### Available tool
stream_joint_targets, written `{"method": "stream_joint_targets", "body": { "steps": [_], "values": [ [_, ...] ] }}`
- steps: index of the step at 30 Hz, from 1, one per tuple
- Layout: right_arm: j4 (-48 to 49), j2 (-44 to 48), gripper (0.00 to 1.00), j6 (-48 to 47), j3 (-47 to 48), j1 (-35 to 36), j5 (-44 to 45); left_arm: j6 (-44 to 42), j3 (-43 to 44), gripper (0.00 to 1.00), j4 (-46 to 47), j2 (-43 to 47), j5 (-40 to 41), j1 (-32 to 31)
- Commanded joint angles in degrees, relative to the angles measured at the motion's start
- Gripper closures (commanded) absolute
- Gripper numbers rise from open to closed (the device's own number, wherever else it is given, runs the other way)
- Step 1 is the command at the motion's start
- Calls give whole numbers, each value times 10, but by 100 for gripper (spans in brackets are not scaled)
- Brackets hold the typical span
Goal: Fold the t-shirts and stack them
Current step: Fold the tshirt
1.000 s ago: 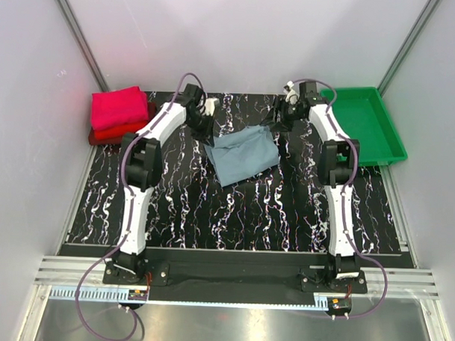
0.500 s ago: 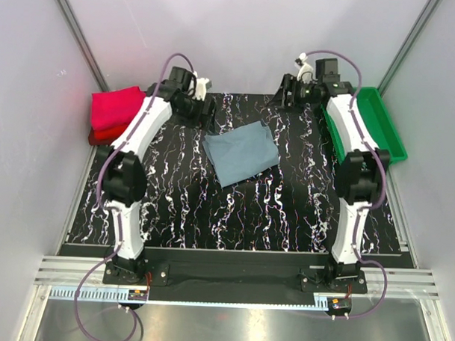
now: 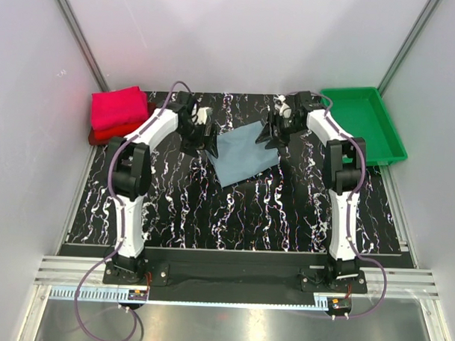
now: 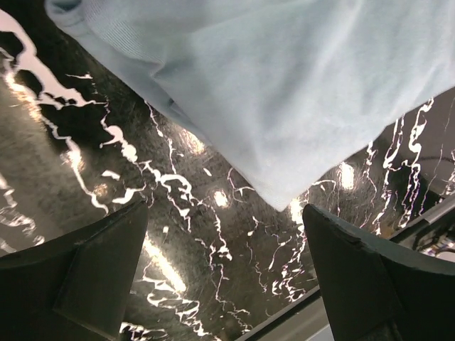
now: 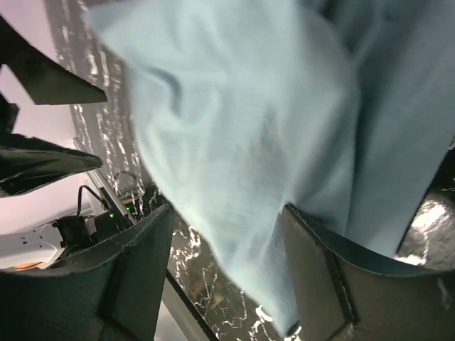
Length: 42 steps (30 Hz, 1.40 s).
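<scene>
Top external | left fingers (image 4: 85, 277) wide apart, empty | right fingers (image 5: 135, 277) wide apart over grey-blue t-shirt (image 3: 243, 152)

Two slim white-and-black arms, each tipped with a dark two-finger hand

The left arm (image 3: 133, 204) and right arm (image 3: 345, 219) have smooth white shells over their long links, with black housings at the joints behind each hand; a purple-grey cable (image 3: 384, 284) runs from behind the left hand (image 3: 205, 140) and the right hand (image 3: 273, 135) back along each arm to its black base (image 3: 127, 266), the part farthest from the hand; the fingers (image 4: 78, 277) are broad matt-black wedges with flat, angled faces
</scene>
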State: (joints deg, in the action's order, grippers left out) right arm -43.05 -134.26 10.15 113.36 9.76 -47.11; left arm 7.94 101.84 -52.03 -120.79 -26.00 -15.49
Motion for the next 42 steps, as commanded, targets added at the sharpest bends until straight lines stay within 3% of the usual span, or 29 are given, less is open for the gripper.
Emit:
{"method": "stream_joint_targets", "body": {
  "steps": [1,14,16,21,28,32,33,36,38,42],
  "values": [
    [-10,-5,31,-17,42,3,-7,18,28,4,23,-6,-46,9],
    [8,-105,32,-21,113,12,12,51,99,5,37,-133,-64,14],
    [9,-109,32,-15,113,15,11,53,121,9,39,-160,-68,15],
    [4,-108,31,-19,86,16,31,63,155,27,52,-214,-90,15],
    [-5,-106,31,-22,61,15,61,69,151,36,61,-228,-103,6],
    [-6,-105,30,-19,56,16,67,66,147,34,41,-204,-30,7],
    [-7,-102,30,-18,55,15,69,63,143,32,36,-184,23,8],
    [-5,-100,30,-15,50,16,74,74,118,24,24,-148,81,19],
    [-6,-95,30,-14,45,16,75,85,94,21,25,-132,82,28],
    [-6,-86,30,-12,35,15,74,113,30,20,50,-138,-31,44]
  ]
}}
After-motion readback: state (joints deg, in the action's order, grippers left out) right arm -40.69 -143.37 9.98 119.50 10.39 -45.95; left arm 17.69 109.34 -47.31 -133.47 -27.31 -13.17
